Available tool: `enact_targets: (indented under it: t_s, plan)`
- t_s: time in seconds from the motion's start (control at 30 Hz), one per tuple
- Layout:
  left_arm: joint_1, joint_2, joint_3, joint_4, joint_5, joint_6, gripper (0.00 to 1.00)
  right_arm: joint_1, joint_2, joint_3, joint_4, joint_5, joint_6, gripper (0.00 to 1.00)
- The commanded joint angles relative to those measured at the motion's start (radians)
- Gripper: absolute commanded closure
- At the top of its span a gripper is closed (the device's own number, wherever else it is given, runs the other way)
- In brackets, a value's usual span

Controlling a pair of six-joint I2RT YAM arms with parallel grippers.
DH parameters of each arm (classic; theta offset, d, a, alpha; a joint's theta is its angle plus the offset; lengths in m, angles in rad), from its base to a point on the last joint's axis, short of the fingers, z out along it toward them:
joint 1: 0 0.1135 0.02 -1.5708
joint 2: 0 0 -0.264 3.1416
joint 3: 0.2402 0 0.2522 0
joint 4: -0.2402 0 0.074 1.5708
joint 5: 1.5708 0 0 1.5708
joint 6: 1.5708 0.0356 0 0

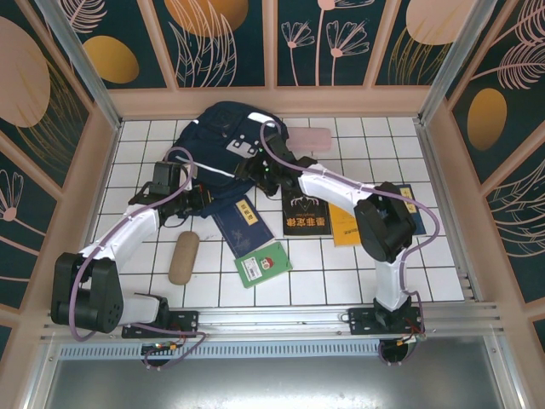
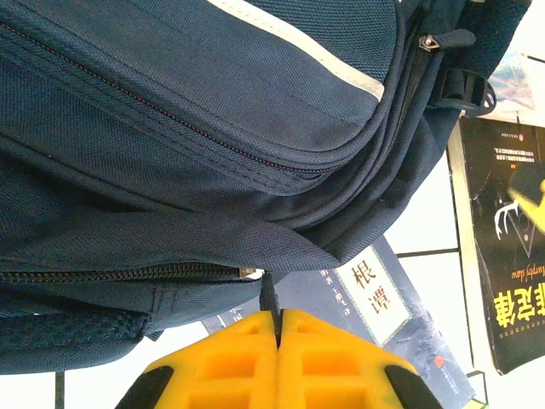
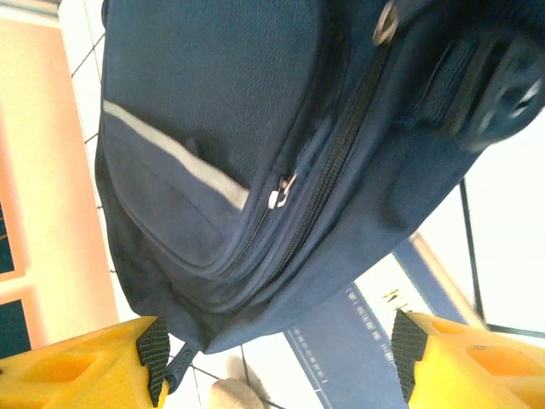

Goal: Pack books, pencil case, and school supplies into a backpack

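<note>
Lying flat at the far middle of the table (image 1: 332, 273), the backpack (image 1: 223, 136) has its zippers drawn closed in both wrist views, and its near edge overlaps the top of the navy book (image 1: 238, 223). Nothing appears to be packed yet. The black book (image 1: 306, 213) and the yellow-orange book (image 1: 345, 226) lie side by side just right of the navy one, the green book (image 1: 262, 264) lies nearer the arms, and the tan pencil case (image 1: 183, 257) rests apart to the left. The step in hand is therefore judged to be opening the bag. The left gripper (image 2: 278, 319) sits at the bag's near edge with its fingers pressed together. A thin dark strip (image 2: 269, 296) rises from the tips toward the end of a zipper (image 2: 128, 273), but whether it is clamped cannot be told. The right gripper (image 3: 281, 366) hovers over the front pockets with its fingers spread wide and nothing between them, and a silver zipper pull (image 3: 281, 192) lies ahead of it. The next move probably calls for lowering those spread fingers onto a pull, closing on so small a tab squarely, and drawing it along the curved track while the other arm steadies the soft fabric.
</note>
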Motion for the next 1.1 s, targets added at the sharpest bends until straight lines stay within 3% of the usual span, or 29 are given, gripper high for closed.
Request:
enact_targets:
  t_s: [0.0,0.1,0.53,0.83,1.07]
  plan:
    - [-0.007,0.011,-0.023,0.019,0.036,0.033,1.00,0.031,0.034,-0.011,0.089,-0.048,0.065,0.31]
    - [-0.009,0.025,-0.034,0.022,0.038,0.035,1.00,0.033,0.056,-0.029,0.176,-0.114,0.086,0.47]
    - [-0.011,0.109,-0.048,0.059,-0.010,0.047,1.00,0.023,0.167,0.030,0.163,-0.142,0.098,0.49]
    - [-0.012,0.184,-0.031,0.047,-0.087,0.058,1.00,0.005,0.226,0.075,0.184,-0.150,0.080,0.72]
    - [-0.013,0.210,-0.035,0.058,-0.049,0.063,0.81,0.004,0.241,0.084,0.187,-0.159,0.080,0.74]
